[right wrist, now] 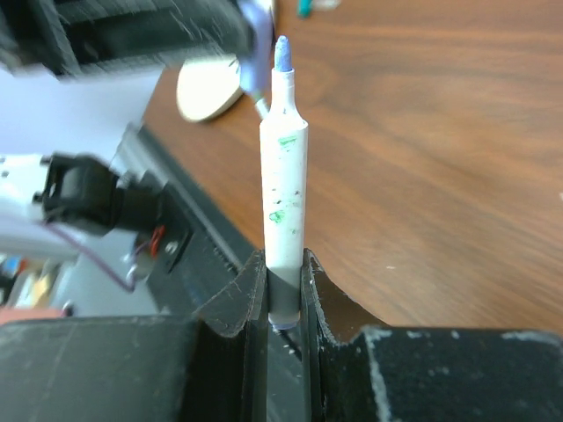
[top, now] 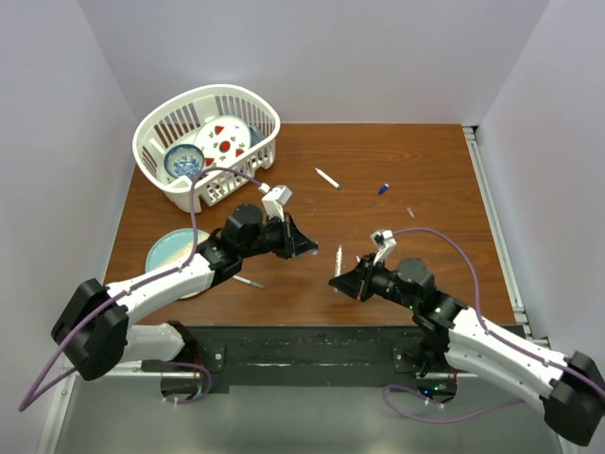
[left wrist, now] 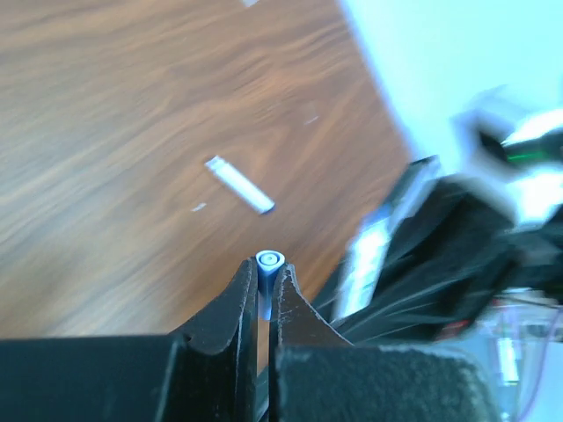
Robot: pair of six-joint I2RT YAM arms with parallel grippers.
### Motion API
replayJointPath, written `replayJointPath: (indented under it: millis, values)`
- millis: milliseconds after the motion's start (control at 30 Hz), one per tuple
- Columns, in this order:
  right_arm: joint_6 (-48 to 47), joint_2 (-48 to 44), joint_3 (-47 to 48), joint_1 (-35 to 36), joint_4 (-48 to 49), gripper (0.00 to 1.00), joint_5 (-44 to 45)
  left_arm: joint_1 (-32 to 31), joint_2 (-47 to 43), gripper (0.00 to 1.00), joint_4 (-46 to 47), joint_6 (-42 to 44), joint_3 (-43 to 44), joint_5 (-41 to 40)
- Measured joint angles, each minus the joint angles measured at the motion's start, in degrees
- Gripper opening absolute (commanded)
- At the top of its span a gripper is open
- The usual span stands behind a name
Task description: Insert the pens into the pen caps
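1. Left gripper [left wrist: 266, 268], table centre: jaws pressed together on a blue cap [left wrist: 269, 260]. The cap's open mouth pokes out past the fingertips, which we judge is so that a nib can enter.
2. Right gripper [right wrist: 283, 264], just right of it: clamped on the grey tail of a pen [right wrist: 286, 176]. We think the low grip is meant to leave the nib end free, and the nib points upwards. Pen and cap are near each other but apart, not yet joined.
3. Loose stock: far pen [top: 327, 178]; near pen [top: 249, 281] beside the left arm; loose cap [top: 384, 188] far right. We count these as awaiting pairing.
4. Basket [top: 156, 142] far left and plate [top: 170, 248] near left: bystanders.
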Motion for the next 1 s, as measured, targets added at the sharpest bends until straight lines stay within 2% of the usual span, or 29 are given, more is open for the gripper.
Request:
replayJointPath:
  millis: [133, 367, 1000]
  values:
    - [1.57, 7.96, -0.33, 0.0, 9.18, 0.0, -5.73, 0.24, -1.16, 0.0, 9.01, -4.22, -1.11, 3.41]
    - [2.51, 12.63, -0.28, 0.11, 16.28, 0.0, -9.68, 0.17, -3.61, 0.0, 22.25, -9.92, -4.85, 6.43]
    - [3.52, 9.62, -0.17, 0.81, 18.62, 0.0, -10.91, 0.17, -2.23, 0.0, 26.51, -10.36, -5.2, 7.45]
